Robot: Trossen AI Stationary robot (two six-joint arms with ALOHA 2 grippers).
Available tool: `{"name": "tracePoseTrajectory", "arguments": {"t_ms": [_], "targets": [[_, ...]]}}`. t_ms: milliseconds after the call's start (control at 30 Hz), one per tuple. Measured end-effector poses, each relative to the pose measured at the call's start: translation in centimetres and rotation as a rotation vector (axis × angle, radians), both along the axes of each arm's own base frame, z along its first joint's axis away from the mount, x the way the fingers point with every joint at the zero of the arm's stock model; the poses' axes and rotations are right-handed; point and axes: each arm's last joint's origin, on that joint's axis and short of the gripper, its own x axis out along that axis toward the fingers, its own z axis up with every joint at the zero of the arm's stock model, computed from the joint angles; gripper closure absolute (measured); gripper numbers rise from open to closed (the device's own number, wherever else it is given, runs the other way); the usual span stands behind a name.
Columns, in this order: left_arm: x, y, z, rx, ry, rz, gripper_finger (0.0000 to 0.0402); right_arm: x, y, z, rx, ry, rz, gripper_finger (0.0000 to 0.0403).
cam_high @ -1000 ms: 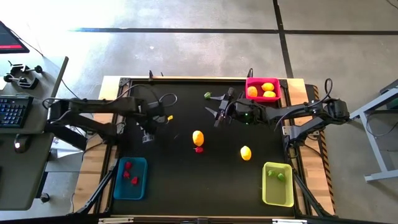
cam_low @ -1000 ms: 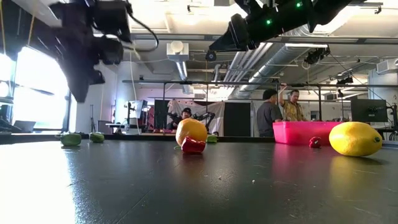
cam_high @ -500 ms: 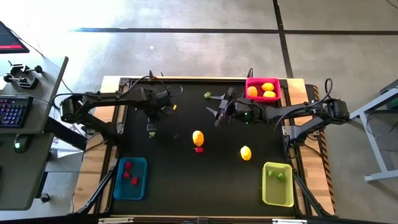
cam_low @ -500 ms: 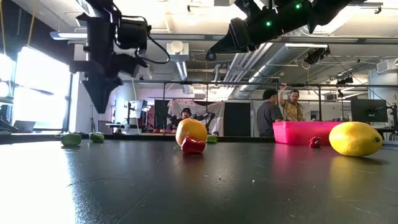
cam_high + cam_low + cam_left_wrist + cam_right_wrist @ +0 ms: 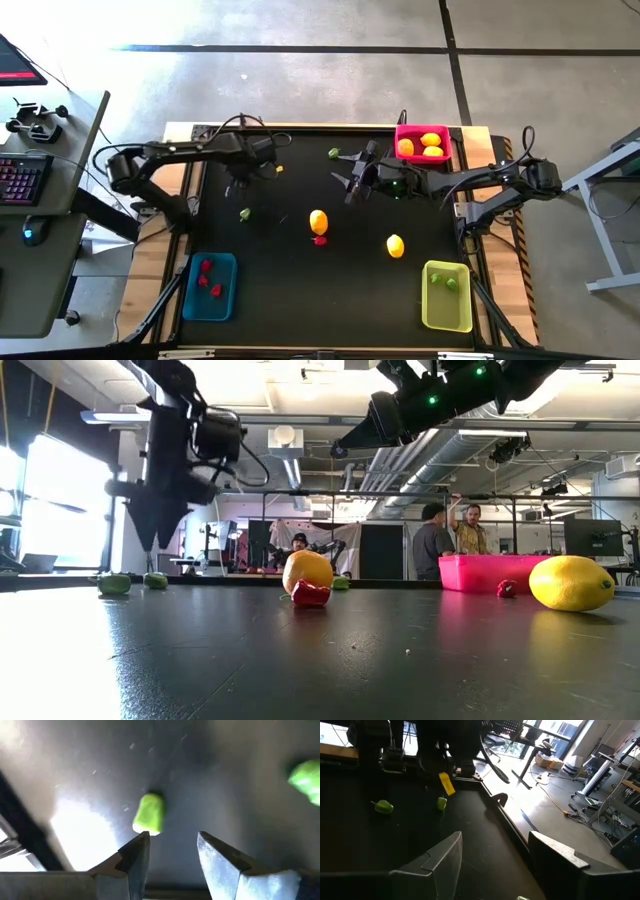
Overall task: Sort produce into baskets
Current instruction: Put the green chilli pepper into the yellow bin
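Note:
My left gripper [image 5: 238, 188] [image 5: 172, 840] hangs open above the table's left half, fingers pointing down, with nothing between them. A small green piece [image 5: 149, 814] [image 5: 245, 213] lies on the table just past its fingertips, and a second green piece [image 5: 305, 780] lies farther off. My right gripper [image 5: 350, 187] [image 5: 495, 850] waits open above the far middle. An orange-yellow lemon [image 5: 318, 221], a red piece [image 5: 320, 240], a yellow lemon [image 5: 396, 245] and another green piece [image 5: 334, 153] lie loose on the table.
The pink basket [image 5: 400, 131] at the far right holds lemons. The blue basket [image 5: 228, 300] at the near left holds red pieces. The yellow-green basket [image 5: 446, 318] at the near right holds green pieces. People stand in the room beyond the table.
My left gripper has swung toward the table's far edge and come down a little, uncovering the green piece that now lies on its near side. None of the produce has moved.

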Motion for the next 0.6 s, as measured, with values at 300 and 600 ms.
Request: {"name": "tracePoseTrajectory", "arguments": {"t_ms": [300,600], "targets": [[-1.1,3.2,-1.6,0.02,0.099,0.061,0.0245,0.0,0.0,-0.1,0.001,0.011,0.0,0.0183],[-2.0,4.6,-1.7,-0.03,0.061,0.081,0.0245,0.0,0.0,-0.1,-0.009,0.019,0.003,0.0183]]}}
